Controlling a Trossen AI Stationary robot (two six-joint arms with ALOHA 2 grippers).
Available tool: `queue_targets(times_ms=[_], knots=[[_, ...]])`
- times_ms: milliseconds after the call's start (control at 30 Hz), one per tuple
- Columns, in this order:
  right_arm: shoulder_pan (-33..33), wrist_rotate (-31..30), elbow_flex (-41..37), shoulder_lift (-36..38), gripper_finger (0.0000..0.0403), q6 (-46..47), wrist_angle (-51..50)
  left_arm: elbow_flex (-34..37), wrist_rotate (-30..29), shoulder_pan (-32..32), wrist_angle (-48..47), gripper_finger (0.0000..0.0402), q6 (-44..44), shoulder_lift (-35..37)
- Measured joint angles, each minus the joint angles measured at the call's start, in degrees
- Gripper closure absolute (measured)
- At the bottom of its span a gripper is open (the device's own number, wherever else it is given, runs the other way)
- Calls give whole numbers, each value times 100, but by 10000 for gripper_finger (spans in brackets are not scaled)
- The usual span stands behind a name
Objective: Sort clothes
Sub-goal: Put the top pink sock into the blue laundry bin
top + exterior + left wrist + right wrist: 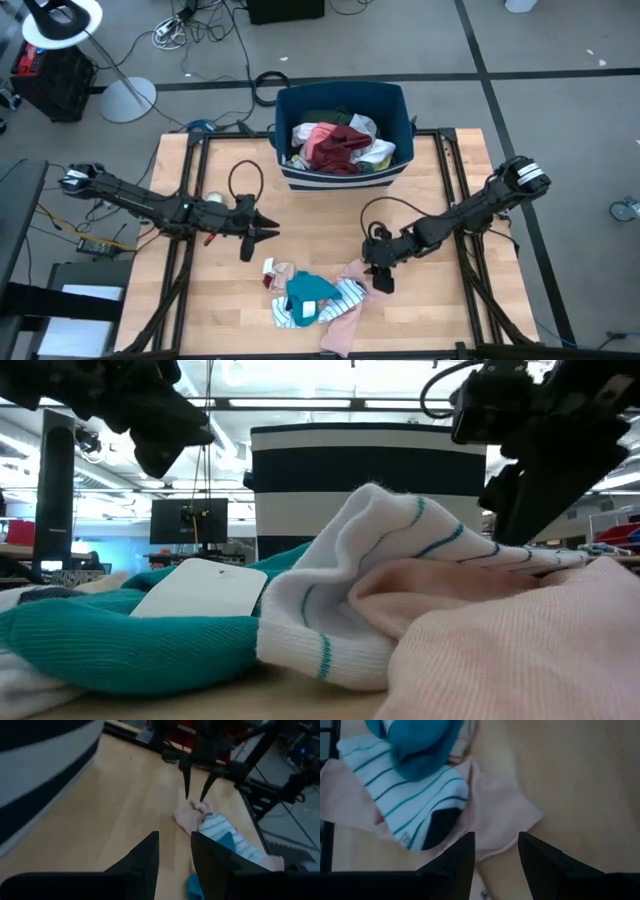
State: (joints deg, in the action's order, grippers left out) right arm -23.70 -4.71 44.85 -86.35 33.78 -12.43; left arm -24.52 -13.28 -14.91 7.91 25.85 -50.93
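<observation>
A small pile of clothes lies on the wooden table near its front edge: a teal garment [308, 290], a white one with teal stripes [345, 296] and a pink one [352, 272]. They also show in the right wrist view: teal [420, 745], striped [415, 795], pink [495, 815]. My right gripper [381, 281] is open, fingers pointing down at the pink garment's right-hand edge [192, 812]. My left gripper [268, 232] is open and empty, above bare table left of the pile. More clothes fill the dark blue bin [342, 176]. My right gripper has its fingertips [188, 795] a little above the pink garment's edge [520, 827], coming from above. They do not touch the cloth. The garment lies flat on the table.
The bin stands at the table's far middle, with red, white and dark green clothes inside. Bare wood lies between the bin and the pile, and to the pile's right. Black frame rails run along the table's left and right sides. Cables lie on the table by both arms.
</observation>
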Motion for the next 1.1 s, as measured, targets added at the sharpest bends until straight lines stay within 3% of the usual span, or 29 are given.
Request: queue_targets(times_ms=[267, 533, 633, 767, 1100], knots=[[-276, -399, 282, -314, 250, 253, -142, -4, -221, -393, 385, 282, 39, -492], [-200, -632, 507, -1148, 251, 555, -215, -8, -258, -450, 596, 282, 7, -926], [-195, -728, 683, -1364, 279, 603, -404, -8, -245, -456, 590, 282, 28, -1040], [-184, -726, 1050, -1442, 381, 504, -1173, -6, -209, -460, 602, 282, 32, -1135], [-44, -1421, 2826, -1002, 399, 221, -3832, -8, -205, -459, 600, 282, -9, -1136]])
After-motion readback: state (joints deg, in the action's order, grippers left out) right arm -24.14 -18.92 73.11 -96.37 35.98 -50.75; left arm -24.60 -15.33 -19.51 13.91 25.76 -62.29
